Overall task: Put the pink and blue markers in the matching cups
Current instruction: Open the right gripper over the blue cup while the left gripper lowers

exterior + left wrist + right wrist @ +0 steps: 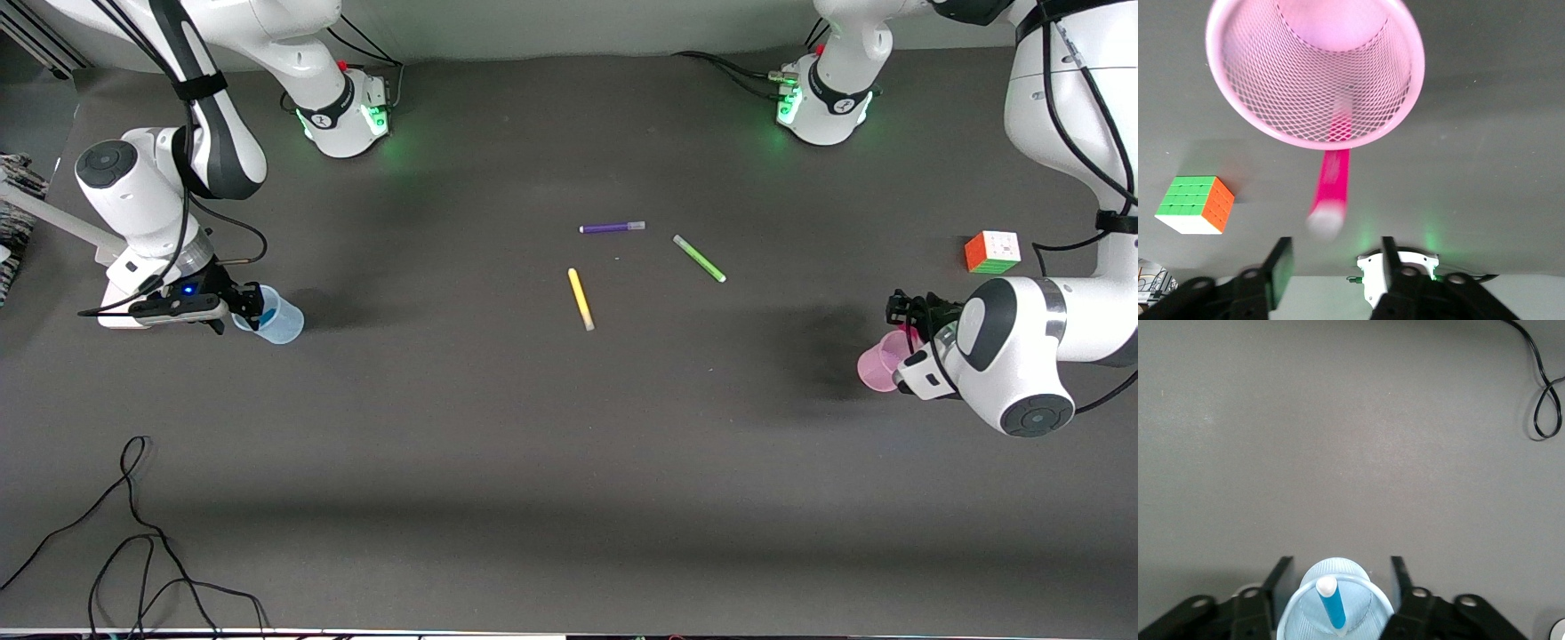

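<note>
The pink mesh cup [878, 363] stands at the left arm's end of the table. In the left wrist view the cup [1258, 100] is seen from above, and the pink marker [1331, 180] shows blurred, outside the cup. My left gripper [1333, 263] is open over the cup [907, 333], not touching the marker. The light-blue cup [276, 322] stands at the right arm's end. The blue marker [1332, 605] leans upright in the cup [1298, 613]. My right gripper [1338, 577] is open with its fingers on either side of the cup [238, 307].
A purple pen [612, 228], a green pen [699, 258] and a yellow pen [581, 299] lie mid-table. A colour cube [992, 252] sits near the pink cup, farther from the front camera, and shows in the left wrist view [1197, 204]. A black cable [133, 533] lies near the front edge.
</note>
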`<action>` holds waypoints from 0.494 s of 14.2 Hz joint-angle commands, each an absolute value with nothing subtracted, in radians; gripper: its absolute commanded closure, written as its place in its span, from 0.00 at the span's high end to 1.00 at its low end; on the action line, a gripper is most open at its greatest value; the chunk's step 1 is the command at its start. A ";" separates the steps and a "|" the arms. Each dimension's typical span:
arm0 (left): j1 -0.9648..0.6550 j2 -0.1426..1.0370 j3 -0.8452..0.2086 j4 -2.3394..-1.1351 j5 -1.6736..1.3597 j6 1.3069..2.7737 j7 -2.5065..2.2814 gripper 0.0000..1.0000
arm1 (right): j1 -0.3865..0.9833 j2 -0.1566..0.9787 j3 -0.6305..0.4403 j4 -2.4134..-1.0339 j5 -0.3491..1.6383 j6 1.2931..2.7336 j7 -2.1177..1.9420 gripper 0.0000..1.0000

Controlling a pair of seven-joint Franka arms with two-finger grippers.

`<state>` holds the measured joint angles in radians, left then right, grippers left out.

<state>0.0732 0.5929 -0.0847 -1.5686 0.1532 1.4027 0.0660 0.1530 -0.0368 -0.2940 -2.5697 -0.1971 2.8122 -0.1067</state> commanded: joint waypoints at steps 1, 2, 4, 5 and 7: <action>0.060 0.607 -0.084 -1.494 0.167 1.336 0.058 1.00 | 0.163 -0.043 -0.305 -2.556 -0.215 2.818 -0.107 1.00; 0.058 0.610 -0.086 -1.477 0.167 1.324 0.058 1.00 | 0.163 -0.040 -0.304 -2.531 -0.212 2.766 -0.107 1.00; 0.046 0.611 -0.086 -1.473 0.169 1.322 0.058 1.00 | 0.163 -0.031 -0.299 -2.456 -0.190 2.616 -0.104 1.00; 0.046 0.609 -0.086 -1.473 0.170 1.324 0.058 1.00 | 0.164 -0.032 -0.298 -2.435 -0.170 2.577 -0.106 1.00; 0.048 0.611 -0.086 -1.473 0.170 1.324 0.064 1.00 | 0.167 -0.037 -0.290 -2.396 -0.131 2.510 -0.106 1.00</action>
